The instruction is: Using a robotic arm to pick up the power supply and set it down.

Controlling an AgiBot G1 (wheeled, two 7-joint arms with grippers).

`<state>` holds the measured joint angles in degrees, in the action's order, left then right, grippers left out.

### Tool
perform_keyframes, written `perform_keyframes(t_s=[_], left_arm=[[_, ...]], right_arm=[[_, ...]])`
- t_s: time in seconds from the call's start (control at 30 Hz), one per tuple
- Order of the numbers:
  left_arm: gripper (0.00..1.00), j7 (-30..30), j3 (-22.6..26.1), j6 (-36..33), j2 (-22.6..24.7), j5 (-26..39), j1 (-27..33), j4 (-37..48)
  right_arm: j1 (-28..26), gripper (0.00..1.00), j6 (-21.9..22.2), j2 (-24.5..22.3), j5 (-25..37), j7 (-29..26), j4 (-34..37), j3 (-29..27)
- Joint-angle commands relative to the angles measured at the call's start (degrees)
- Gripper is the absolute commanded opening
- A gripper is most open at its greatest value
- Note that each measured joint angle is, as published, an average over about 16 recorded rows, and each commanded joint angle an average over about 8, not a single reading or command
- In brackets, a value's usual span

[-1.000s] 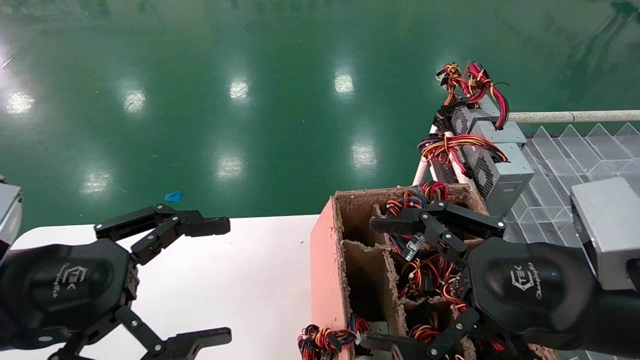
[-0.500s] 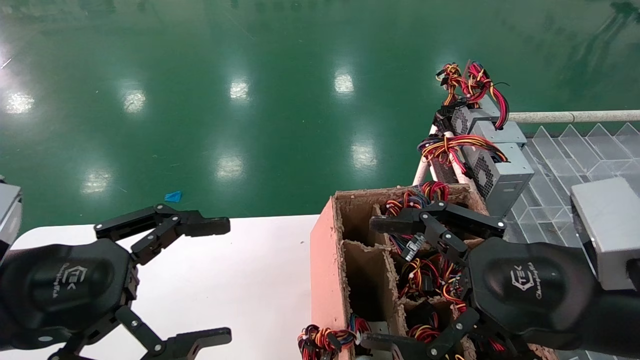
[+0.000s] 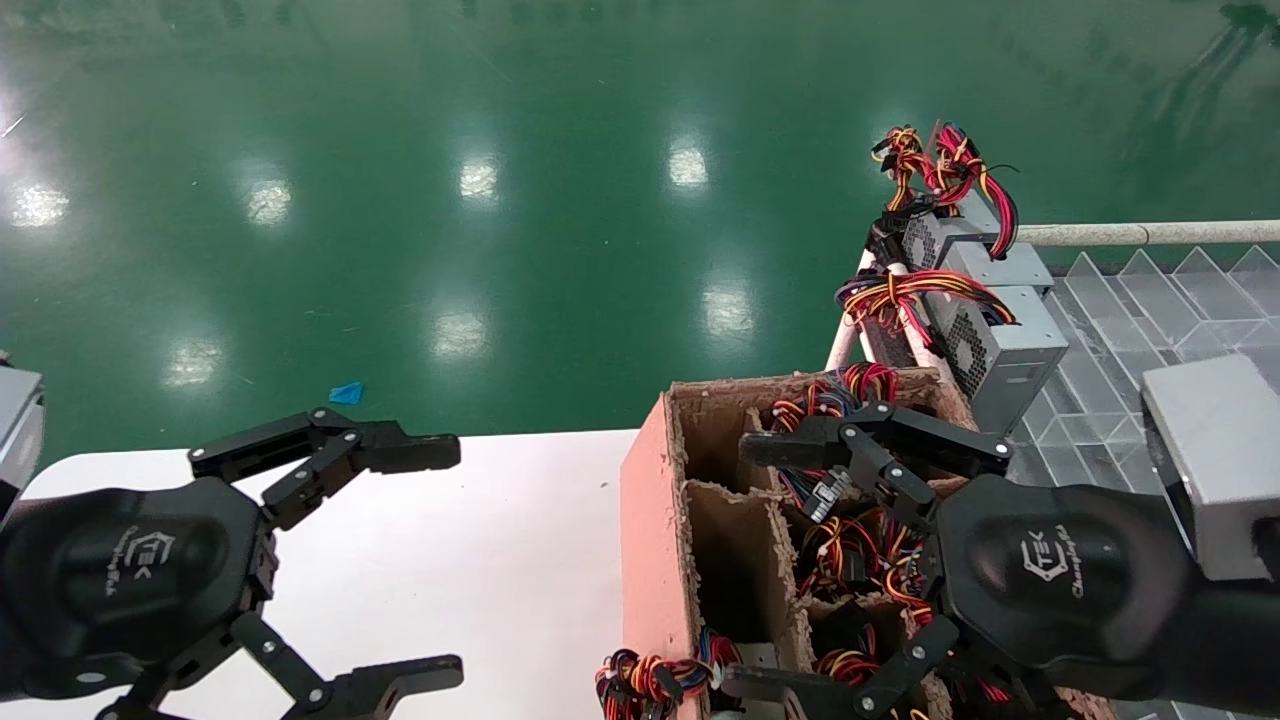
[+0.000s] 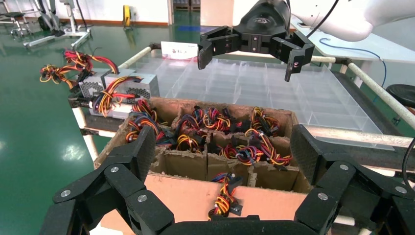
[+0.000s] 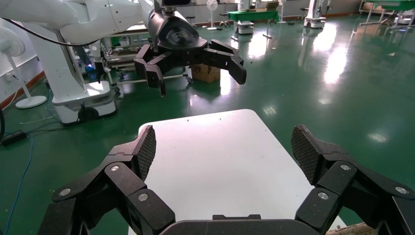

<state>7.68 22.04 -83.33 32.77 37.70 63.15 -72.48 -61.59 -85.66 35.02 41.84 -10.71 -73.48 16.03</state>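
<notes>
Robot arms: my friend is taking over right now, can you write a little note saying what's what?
Left pincer: open, empty, above the white table.
Right pincer: open, empty, over the cardboard box full of wire bundles.
Power supply: lying on the rack past the box, wires fanned out, beside another grey unit with a red cable.
Done: nothing visibly picked up.
Left: grasp the power supply, lift it, set it down.

Power supply (image 3: 1005,345) is dull grey perforated metal, the box (image 3: 655,520) rough ragged cardboard, gripper housings glossy black plastic, floor (image 3: 450,200) shiny green, table (image 3: 480,560) smooth matt white
</notes>
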Motion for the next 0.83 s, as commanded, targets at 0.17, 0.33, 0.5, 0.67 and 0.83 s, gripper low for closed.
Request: perform_keyframes(t_s=[0.17,0.33,0.5,0.67,0.83], left_arm=[[1.00,0.00,0.00,0.00,0.00,0.00,0.00,0.00],[1.00,0.00,0.00,0.00,0.00,0.00,0.00,0.00],[1.00,0.00,0.00,0.00,0.00,0.00,0.00,0.00],[1.00,0.00,0.00,0.00,0.00,0.00,0.00,0.00],[1.00,0.00,0.00,0.00,0.00,0.00,0.00,0.00]], right_arm=[[0.00,1.00,0.00,0.00,0.00,0.00,0.00,0.00],[0.00,1.00,0.00,0.00,0.00,0.00,0.00,0.00],[0.00,1.00,0.00,0.00,0.00,0.00,0.00,0.00],[0.00,1.00,0.00,0.00,0.00,0.00,0.00,0.00],[0.00,1.00,0.00,0.00,0.00,0.00,0.00,0.00]])
